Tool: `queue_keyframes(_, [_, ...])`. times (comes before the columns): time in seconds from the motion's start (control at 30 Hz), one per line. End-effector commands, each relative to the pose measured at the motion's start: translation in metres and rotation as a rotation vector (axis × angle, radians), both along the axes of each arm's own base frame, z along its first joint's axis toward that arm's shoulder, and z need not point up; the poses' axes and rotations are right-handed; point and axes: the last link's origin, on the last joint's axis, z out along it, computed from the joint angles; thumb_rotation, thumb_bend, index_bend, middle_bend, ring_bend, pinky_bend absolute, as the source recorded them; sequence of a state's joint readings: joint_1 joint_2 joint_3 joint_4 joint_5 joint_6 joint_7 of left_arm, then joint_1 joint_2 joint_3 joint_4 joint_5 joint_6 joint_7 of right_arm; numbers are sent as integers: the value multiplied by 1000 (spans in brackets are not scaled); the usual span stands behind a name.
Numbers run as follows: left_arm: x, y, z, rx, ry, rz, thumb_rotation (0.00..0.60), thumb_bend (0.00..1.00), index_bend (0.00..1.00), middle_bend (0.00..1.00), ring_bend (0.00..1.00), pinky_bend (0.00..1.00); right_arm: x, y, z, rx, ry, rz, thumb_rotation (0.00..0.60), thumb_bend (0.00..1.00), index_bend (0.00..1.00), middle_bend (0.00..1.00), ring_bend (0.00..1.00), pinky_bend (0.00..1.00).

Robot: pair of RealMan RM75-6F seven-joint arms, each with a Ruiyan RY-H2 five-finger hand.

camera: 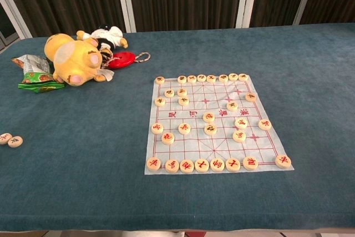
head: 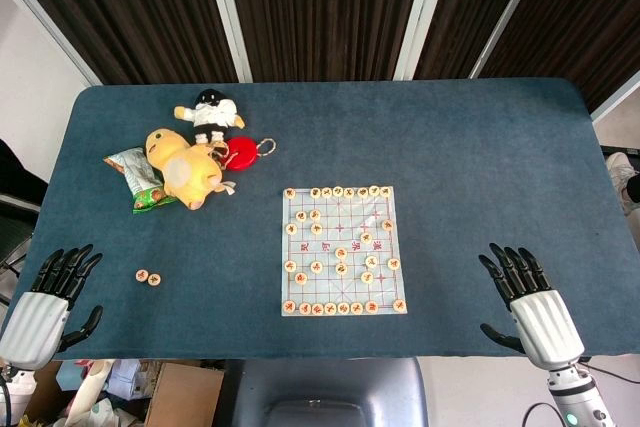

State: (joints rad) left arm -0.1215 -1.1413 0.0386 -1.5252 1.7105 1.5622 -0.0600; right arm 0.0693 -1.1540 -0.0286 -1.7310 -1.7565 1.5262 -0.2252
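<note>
The left hand hovers above the near left corner of the tabletop, fingers spread apart and holding nothing; it shows in the head view only. Nearest to it lie 2 loose chess pieces, side by side and touching, close to the near left edge and apart from the hand. The right hand hovers above the near right corner, fingers likewise fanned out and empty, well apart from the board. Between the hands, toward the near edge at the middle of the tabletop, lies a paper chess board with round pieces along its far and near rows and others scattered over the grid. Toward the far left corner sits a yellow plush toy lying on its side, touching a green snack packet on its left. Just behind it are a small black-and-white plush doll and a red round pouch with a cord loop.
</note>
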Motion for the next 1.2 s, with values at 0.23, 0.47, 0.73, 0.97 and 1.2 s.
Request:
queue_keyframes(0.23, [0,-1,1,2,-3,-2,600,401,0,0,0,7,1,-3,-5,20,15,8,600,152,0,0,0,0])
queue_keyframes(0.47, [-1,0,2,-1,-12,0,600,400,0,0,0,7,13,-15,-20,68,38,78,600,151,0,0,0,0])
queue_keyframes(0.73, [-2,2,2,-13,-21,4,600,401,0,0,0,7,40,-43,-42,182,84,167,600,152,108,0,0,0])
queue_keyframes(0.97, [-3,3,4,-15,-29,7,600,402,0,0,0,7,67,-68,-59,252,126,194,600,152,170,0,0,0])
queue_keyframes(1.2, [-3,3,5,-14,-32,10,600,402,0,0,0,7,88,-86,-76,301,173,223,600,158,214,0,0,0])
